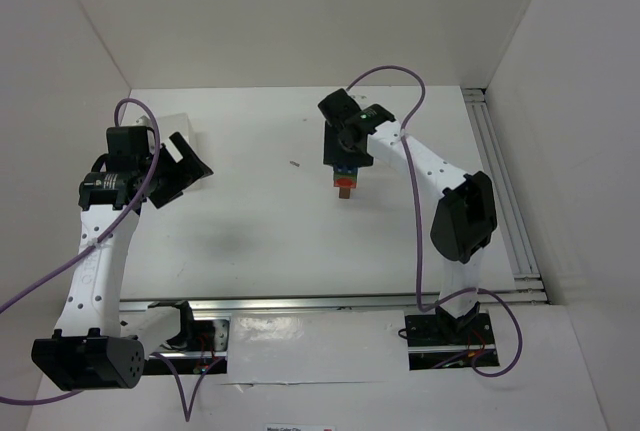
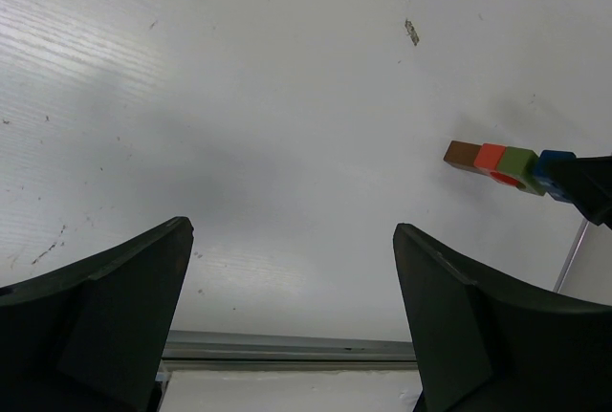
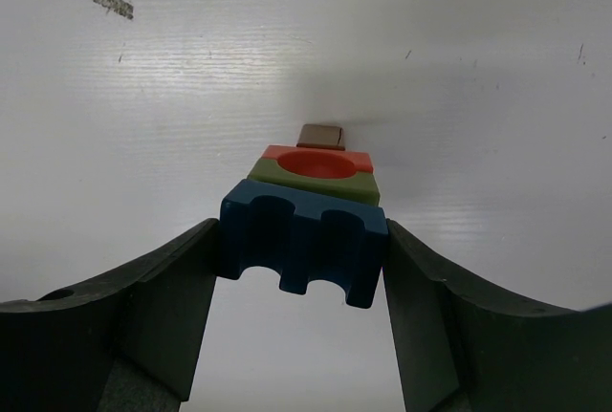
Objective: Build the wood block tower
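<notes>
Right pincer (image 3: 301,240) is clamping blue block (image 3: 304,226) by its sides, I'm guessing to seat it square atop tower (image 3: 320,171); left pincer (image 2: 292,230) is hanging open, empty, well apart.

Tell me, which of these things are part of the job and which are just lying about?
Part of the job: blue block, gripped by the right tool; green block; red block; brown block.
Just lying about: dark speck on the table; metal rail at its near edge.
</notes>
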